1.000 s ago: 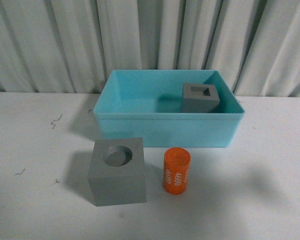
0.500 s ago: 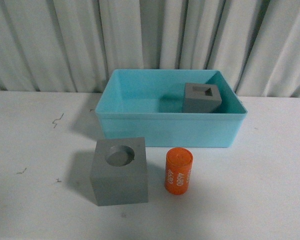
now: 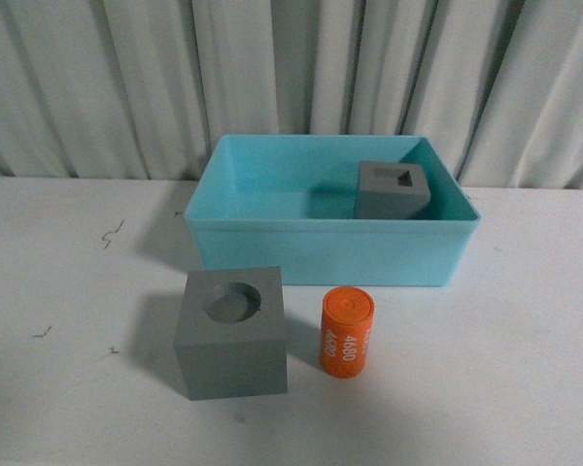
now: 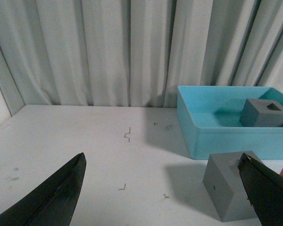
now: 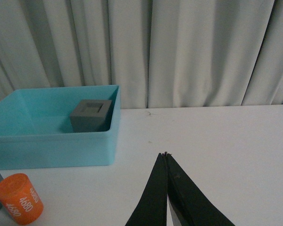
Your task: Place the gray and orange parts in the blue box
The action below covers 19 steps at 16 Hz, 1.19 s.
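- White tabletop, pleated curtains: matte gray slotted cube [image 3: 393,189] already sits inside light turquoise plastic box [image 3: 321,254], mid-frame.
- Gray round-holed cube [image 3: 233,335] and orange "4680" cylinder [image 3: 347,332] wait lower centre, unsorted.
- Left gripper [image 4: 161,156] gapes; right gripper [image 5: 166,154] pinched, empty.

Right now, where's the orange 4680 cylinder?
Front view: the orange cylinder stands upright on the table, outside the blue box, just before its front wall, right of the gray round-hole cube.
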### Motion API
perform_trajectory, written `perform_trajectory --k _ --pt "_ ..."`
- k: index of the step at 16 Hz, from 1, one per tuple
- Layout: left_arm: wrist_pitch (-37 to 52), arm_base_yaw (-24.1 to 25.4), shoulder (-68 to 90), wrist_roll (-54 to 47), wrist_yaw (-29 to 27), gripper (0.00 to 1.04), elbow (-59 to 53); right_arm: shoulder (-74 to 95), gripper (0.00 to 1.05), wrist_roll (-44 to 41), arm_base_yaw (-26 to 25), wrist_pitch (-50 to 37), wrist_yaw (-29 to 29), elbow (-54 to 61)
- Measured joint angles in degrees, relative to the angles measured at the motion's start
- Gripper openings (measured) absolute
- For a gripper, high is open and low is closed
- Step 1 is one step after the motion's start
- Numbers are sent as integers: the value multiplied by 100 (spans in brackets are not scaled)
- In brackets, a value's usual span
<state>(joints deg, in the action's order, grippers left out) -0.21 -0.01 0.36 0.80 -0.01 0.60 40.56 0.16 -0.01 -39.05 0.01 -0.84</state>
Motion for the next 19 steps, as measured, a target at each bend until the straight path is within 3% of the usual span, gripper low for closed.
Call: perform_trajectory --k 5,8,19 --pt "0 0 0 0 0 98 0 -1060 2 0 0 942 -2 15" --pt "0 0 0 0 0 98 -2 -2496 2 0 0 2326 0 17" --pt "0 0 0 0 0 98 -2 -3038 2 0 0 2872 -2 17"
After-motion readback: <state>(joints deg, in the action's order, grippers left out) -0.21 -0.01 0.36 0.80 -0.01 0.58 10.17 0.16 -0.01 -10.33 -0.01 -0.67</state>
